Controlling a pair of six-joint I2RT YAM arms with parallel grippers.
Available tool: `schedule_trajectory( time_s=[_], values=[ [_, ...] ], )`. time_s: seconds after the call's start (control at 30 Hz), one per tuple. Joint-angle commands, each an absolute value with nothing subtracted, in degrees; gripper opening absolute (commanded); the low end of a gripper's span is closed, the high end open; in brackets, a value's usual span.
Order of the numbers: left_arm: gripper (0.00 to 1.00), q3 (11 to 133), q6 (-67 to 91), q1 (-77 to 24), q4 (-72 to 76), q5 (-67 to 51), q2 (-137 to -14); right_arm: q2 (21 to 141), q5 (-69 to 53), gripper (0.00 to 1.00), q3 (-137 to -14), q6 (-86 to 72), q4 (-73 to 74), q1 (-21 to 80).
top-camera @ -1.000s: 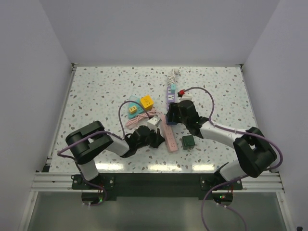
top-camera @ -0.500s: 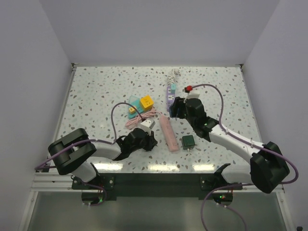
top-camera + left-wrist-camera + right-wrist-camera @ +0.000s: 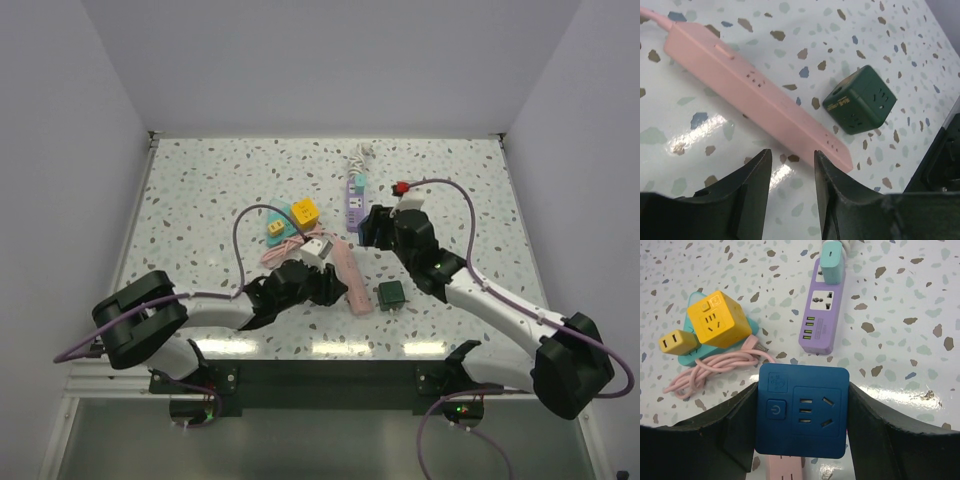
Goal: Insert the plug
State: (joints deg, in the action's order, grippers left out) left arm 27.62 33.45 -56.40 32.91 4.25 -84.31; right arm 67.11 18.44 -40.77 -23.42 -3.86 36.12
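Note:
My right gripper (image 3: 802, 390) is shut on a dark blue socket adapter (image 3: 802, 432) and holds it above the table, socket face toward the camera. In the top view it (image 3: 372, 228) hangs just below the purple power strip (image 3: 356, 196). A pink power strip (image 3: 755, 100) lies on the table, also in the top view (image 3: 350, 277). My left gripper (image 3: 790, 162) is open and empty, low over the table beside the strip's near end. A pink plug (image 3: 318, 247) on a pink cable (image 3: 715, 367) lies next to the strip's far end.
A dark green socket cube (image 3: 860, 106) sits right of the pink strip (image 3: 391, 293). A yellow socket cube (image 3: 717, 320) and a small yellow plug (image 3: 677, 342) rest on a teal base. A teal plug (image 3: 831, 260) sits in the purple strip (image 3: 821, 315).
My right arm has risen with the blue adapter. My left gripper pulled back, then moved forward again to the pink strip's near end.

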Motion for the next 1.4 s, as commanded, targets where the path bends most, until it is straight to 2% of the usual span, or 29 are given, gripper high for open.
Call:
schedule_trajectory(
  time_s=[0.0,0.2,0.7,0.73,0.83,0.87,0.93,1.37],
  values=[
    [0.47,32.2,34.5,-56.8,34.9,4.4,-86.8,63.5,19.9,0.0,-41.0,-22.5,-6.0,36.3],
    [0.53,35.4,34.9,-57.3,32.6,7.1,-90.0,59.7,19.5,0.0,-40.4,-21.5,-5.2,35.9],
    [0.52,39.4,34.8,-57.3,28.4,9.7,-96.2,54.9,18.5,0.0,-36.8,-21.7,-4.8,35.5],
    [0.51,39.3,34.7,-57.3,28.1,9.8,-96.6,54.9,18.3,0.0,-36.7,-21.9,-4.8,35.6],
    [0.35,38.9,34.9,-57.3,27.5,9.5,-97.1,55.1,17.3,0.0,-36.3,-22.4,-4.9,35.7],
    [0.27,38.1,35.0,-57.3,27.6,9.4,-97.0,55.3,16.9,0.0,-36.0,-22.6,-5.0,35.6],
    [0.22,37.1,35.6,-57.3,28.3,9.3,-97.1,56.0,15.3,0.0,-35.6,-23.2,-5.7,35.6],
    [0.16,34.6,35.7,-57.2,31.6,7.7,-100.9,64.2,6.2,0.0,-33.2,-22.2,-13.5,35.7]
  ],
)
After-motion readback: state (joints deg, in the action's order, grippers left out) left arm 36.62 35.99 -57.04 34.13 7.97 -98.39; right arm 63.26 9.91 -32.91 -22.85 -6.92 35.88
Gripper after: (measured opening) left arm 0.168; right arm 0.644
